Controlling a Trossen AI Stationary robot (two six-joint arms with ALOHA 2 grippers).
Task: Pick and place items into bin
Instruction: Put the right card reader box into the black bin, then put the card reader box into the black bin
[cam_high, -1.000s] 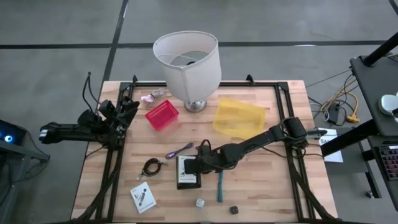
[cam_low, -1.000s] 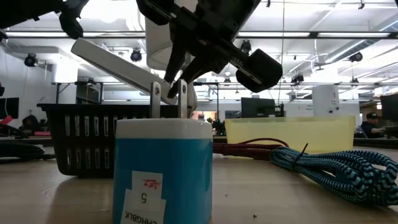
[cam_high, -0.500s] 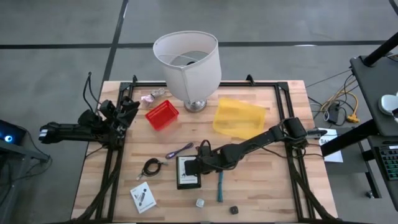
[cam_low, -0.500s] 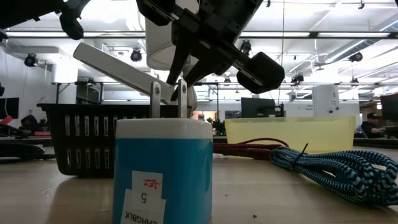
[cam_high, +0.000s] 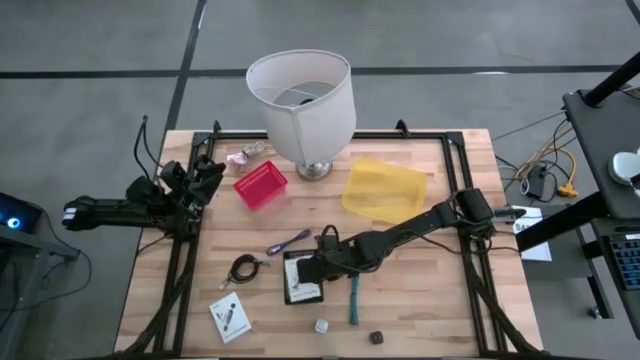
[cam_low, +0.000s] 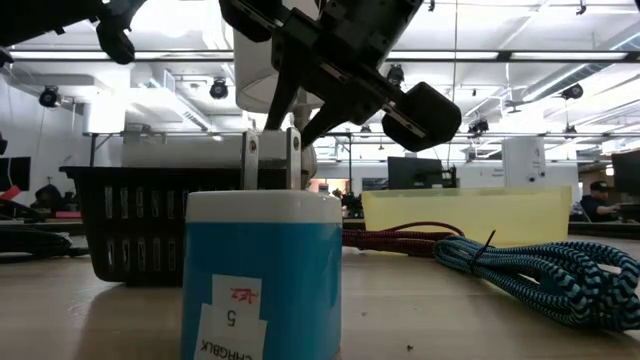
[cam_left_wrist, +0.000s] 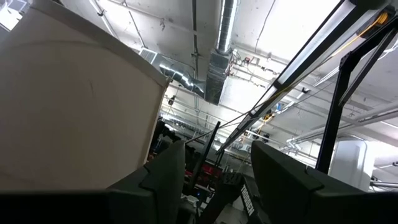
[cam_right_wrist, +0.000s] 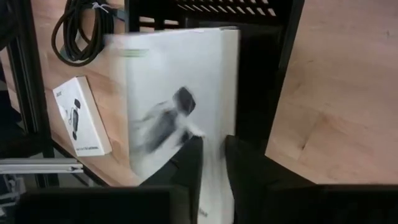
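My right gripper (cam_high: 318, 268) (cam_right_wrist: 210, 171) hangs over the black slatted bin (cam_high: 303, 297) (cam_low: 130, 220) at the table's middle, its fingers a narrow gap apart. A white printed card (cam_right_wrist: 180, 99) (cam_high: 301, 272) sits blurred just beyond the fingertips, over the bin's opening. On the wood lie a black coiled cable (cam_high: 243, 269), a purple strip (cam_high: 288, 242), a teal stick (cam_high: 353, 298), a second white card (cam_high: 229, 317), a white cube (cam_high: 321, 325) and a dark cube (cam_high: 375, 337). My left gripper (cam_high: 205, 180) (cam_left_wrist: 217, 180) waits open at the table's left edge. My right gripper comes at the white card from above, slanting in from the table's right. The card's near edge (cam_right_wrist: 211, 149) shows between the fingertips. I cannot tell whether the fingers touch it.
A large white lampshade (cam_high: 302, 105) stands at the far edge, with a red basket (cam_high: 260, 185) to its left and a yellow tub (cam_high: 384, 188) to its right. In the low view a blue-and-white charger (cam_low: 262, 270) stands close, beside a teal braided cable (cam_low: 540, 265). Black rails (cam_high: 180, 280) frame the table.
In the low view the white card has swung down from a steep slant, high end toward the left, to about level at the bin's rim. My right gripper has stayed over the bin, shifting only slightly.
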